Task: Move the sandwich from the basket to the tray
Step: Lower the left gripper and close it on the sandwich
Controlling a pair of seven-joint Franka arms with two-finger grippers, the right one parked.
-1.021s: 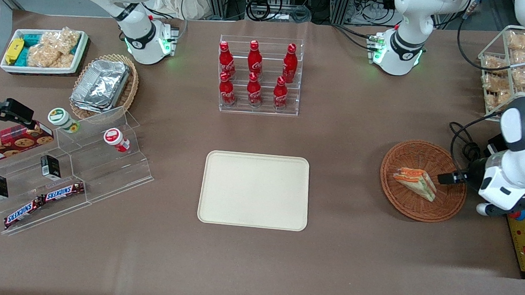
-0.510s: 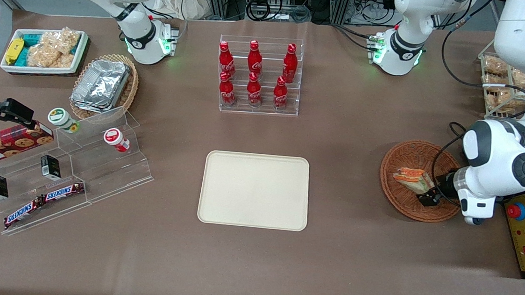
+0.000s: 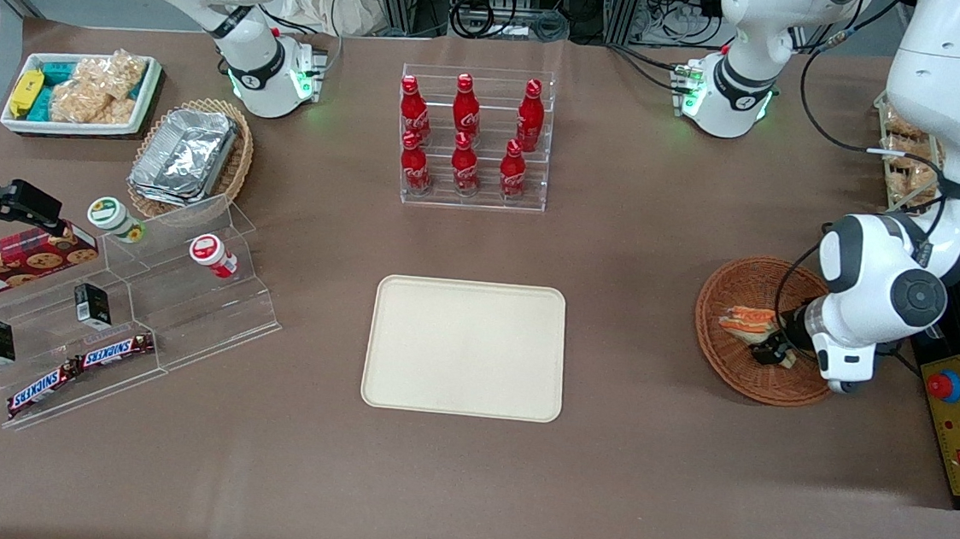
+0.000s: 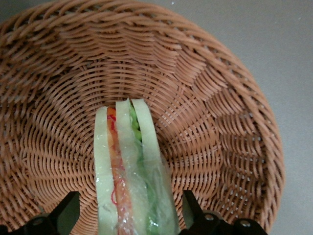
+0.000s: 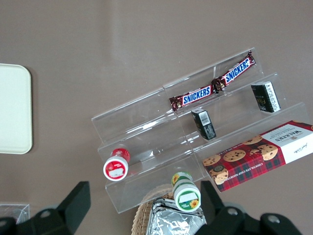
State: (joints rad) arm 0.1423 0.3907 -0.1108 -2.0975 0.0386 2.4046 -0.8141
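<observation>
In the basket [image 3: 743, 350], at about three o'clock from the tray [image 3: 465, 347], lies the sandwich [image 4: 131, 171]. The gripper [image 4: 131, 215] is down over it, fingers apart, one on each side. It should probably squeeze gently so the bread stays whole.

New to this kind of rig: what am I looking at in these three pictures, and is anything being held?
Two white robot arms stand at a brown table. One picture looks down from the front; the other two come from cameras on each arm's wrist. The working arm's gripper is down in the reddish wicker basket, its open fingers on either side of the wrapped sandwich, not yet gripping it. Nothing is held. The cream tray lies bare mid-table. Also there: a rack of red bottles and a clear stand with snack bars.
</observation>
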